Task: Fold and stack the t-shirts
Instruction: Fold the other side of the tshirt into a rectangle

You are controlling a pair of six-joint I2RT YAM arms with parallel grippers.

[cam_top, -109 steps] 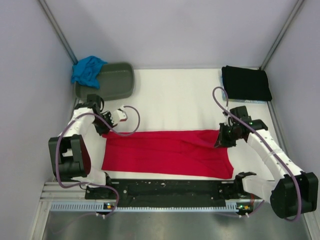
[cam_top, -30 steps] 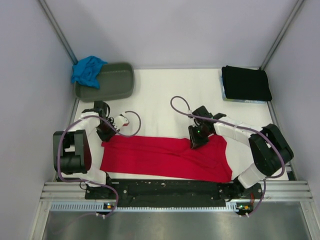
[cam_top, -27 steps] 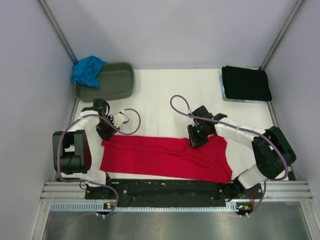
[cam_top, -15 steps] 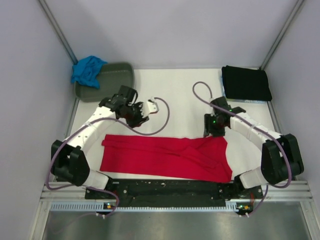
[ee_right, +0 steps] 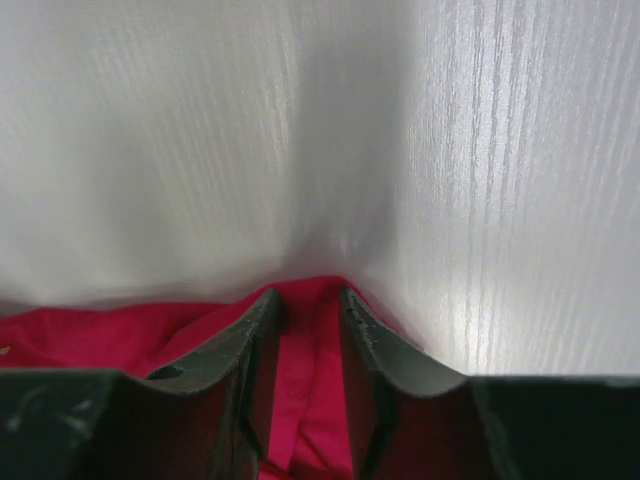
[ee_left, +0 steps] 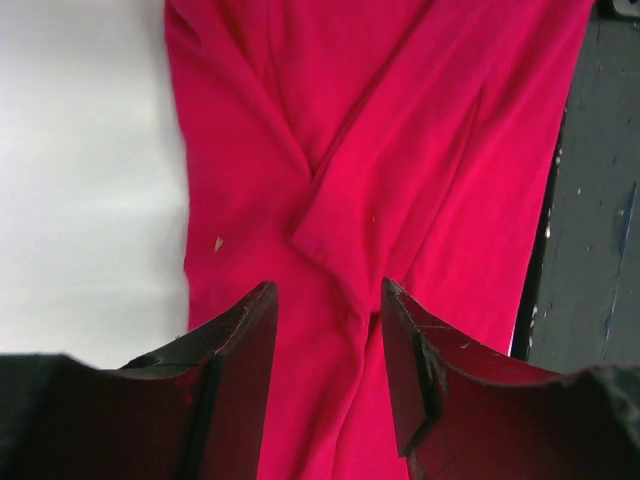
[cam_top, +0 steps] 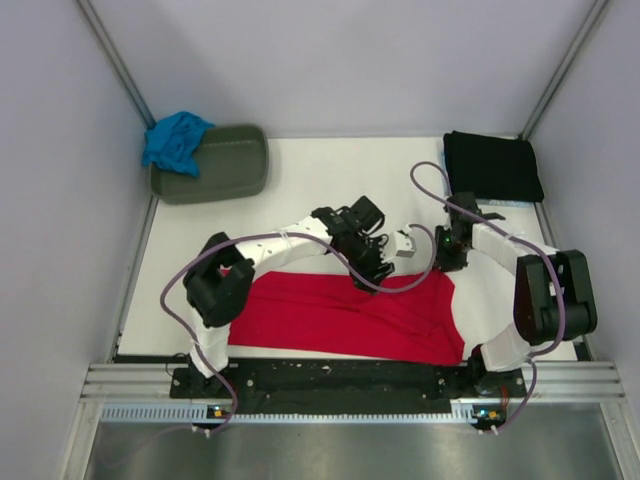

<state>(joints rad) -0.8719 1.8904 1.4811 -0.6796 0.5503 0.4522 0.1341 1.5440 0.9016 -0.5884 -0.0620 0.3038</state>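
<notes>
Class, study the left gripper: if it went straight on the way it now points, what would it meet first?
Probably the red t-shirt, at its crossing folds; the left gripper points at it, jaws apart, though depth is unclear.

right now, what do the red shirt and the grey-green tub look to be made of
Red shirt: soft matte knit cloth, probably cotton, going by its creases and limp folds. Tub: seemingly rigid moulded plastic, smooth and dull, with a rounded rim.

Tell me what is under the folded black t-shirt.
A thin pale-blue edge shows along the near and left sides of the black t-shirt, which lies on the white table. The shirt hides what that blue thing is and how far it runs underneath.
</notes>
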